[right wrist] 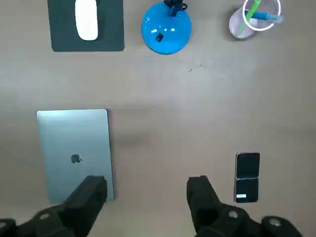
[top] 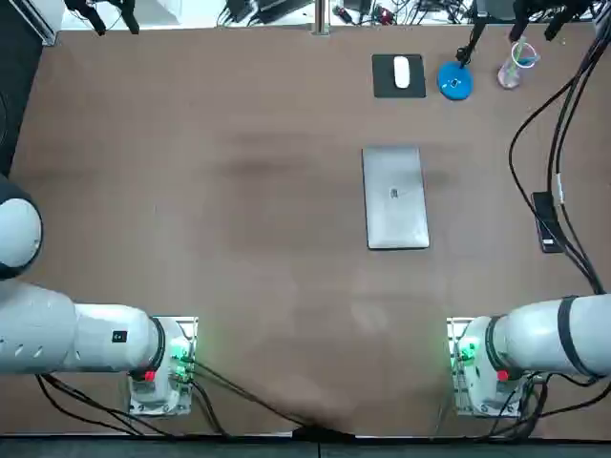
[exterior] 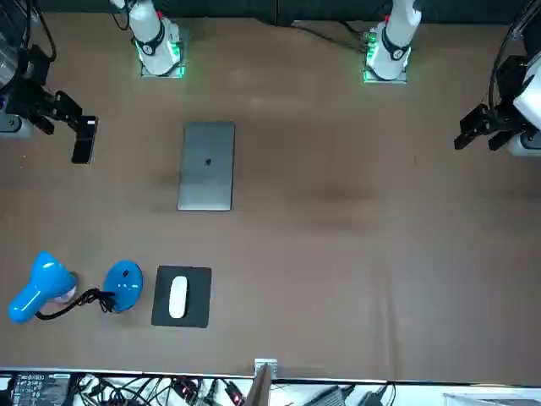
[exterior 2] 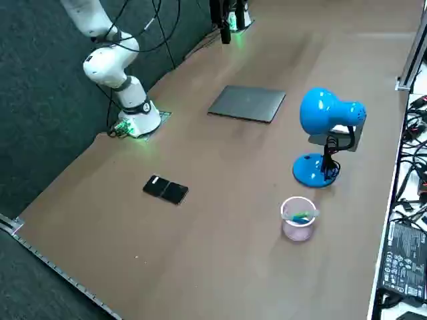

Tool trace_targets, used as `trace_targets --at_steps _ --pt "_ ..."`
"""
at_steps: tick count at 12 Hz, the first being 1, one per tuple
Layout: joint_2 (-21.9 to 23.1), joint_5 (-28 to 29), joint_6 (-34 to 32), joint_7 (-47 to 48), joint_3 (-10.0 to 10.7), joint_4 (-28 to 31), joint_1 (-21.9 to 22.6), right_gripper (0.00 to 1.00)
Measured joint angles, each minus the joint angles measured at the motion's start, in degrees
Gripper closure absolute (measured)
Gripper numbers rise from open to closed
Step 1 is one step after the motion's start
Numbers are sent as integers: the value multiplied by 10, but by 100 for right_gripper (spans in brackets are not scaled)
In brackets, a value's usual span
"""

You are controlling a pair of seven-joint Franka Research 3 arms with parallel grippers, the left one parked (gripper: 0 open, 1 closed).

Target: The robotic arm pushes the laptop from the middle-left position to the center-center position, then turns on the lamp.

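A: Black claw (right wrist: 145, 191), its two fingers apart with nothing between them. It hangs high over the brown table (right wrist: 197, 108), touching nothing.

B: Why so high and off to the side?

A: My guess is that it stands clear before the push. The wrist view looks down between the closed laptop (right wrist: 74, 153) on one side and a dark phone (right wrist: 247, 177) on the other. Coming down at the laptop's long edge nearest the phone would let it shove the laptop sideways toward the centre.

B: So where is the laptop?

A: Flat, lid shut, on the working arm's half of the table, off the centre. The overhead view makes that offset plain; the wrist view gives no sense of the table's middle.

B: And the lamp?

A: The blue lamp (exterior 2: 330, 117) stands at the far edge, between a mouse (right wrist: 87, 19) on its pad and a cup (exterior 2: 297, 217) of pens, well apart from the laptop. The wrist view shows only its round base with a small dark mark, perhaps the switch. The side view adds the neck and head, and I see no glow. Both steps look undone.
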State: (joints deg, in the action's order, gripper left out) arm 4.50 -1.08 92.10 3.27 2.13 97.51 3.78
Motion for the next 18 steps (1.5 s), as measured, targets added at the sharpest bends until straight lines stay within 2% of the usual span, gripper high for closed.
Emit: trace_targets --at_steps 7,10,14,18 --pt "-1 7 -1 2 -2 0 2 0" --pt "-9 14 -2 45 -13 0 11 0" --pt "-47 16 27 228 -22 1 98 0" --pt "-89 16 67 397 -24 3 162 0"
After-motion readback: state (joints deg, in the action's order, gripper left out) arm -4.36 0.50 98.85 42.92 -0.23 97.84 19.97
